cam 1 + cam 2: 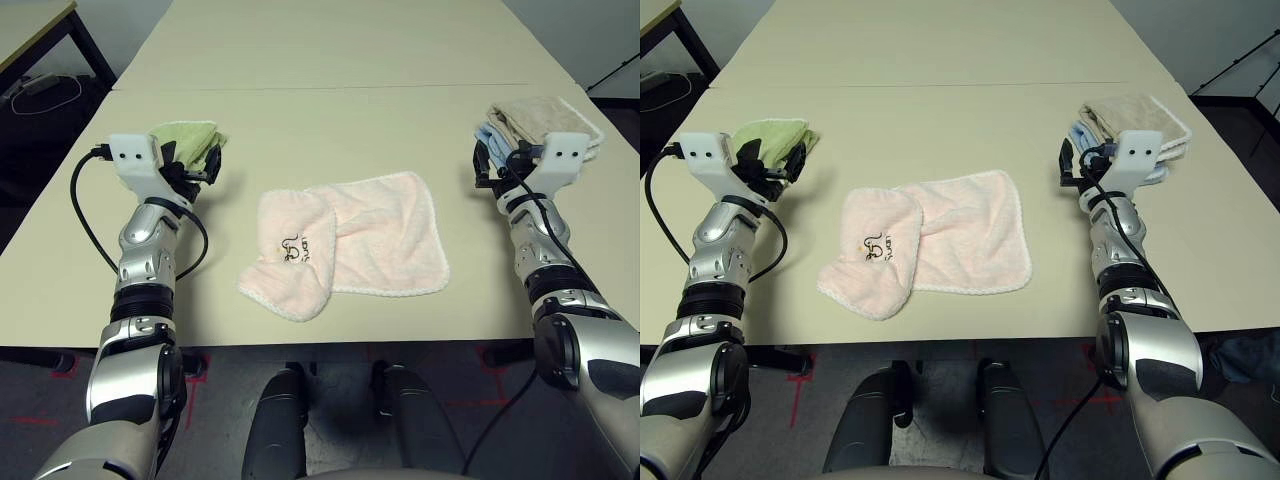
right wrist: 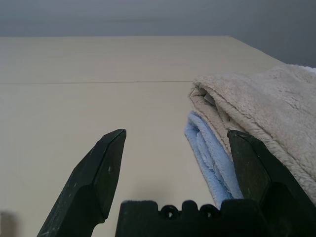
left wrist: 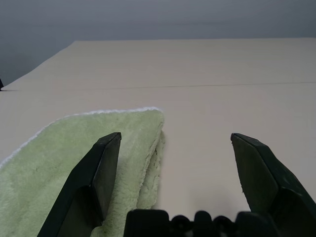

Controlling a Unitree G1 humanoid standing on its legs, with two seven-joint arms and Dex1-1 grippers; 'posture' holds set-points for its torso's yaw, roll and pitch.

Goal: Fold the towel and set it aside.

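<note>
We take the pale pink towel [image 1: 345, 242] as landmark; it lies rumpled, its left part folded over, at the middle of the beige table [image 1: 330, 60], near the front edge. Left of it, the left gripper [image 3: 175, 163] hangs spread and empty over a green folded towel [image 1: 190, 137]. Right of it, the right gripper [image 2: 175, 163] stands parted, grasping nothing, beside 2 stacked towels, beige [image 2: 266, 106] over light blue [image 2: 210, 153]. A seam [image 1: 330, 86] crosses the tabletop beyond; dark floor [image 1: 40, 140] surrounds the table.

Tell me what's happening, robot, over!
Left gripper and right gripper open, empty. Pink towel rumpled mid-table, one corner flopped over, not folded. Green towel left, beige-and-blue stack right; nothing blocking.
</note>
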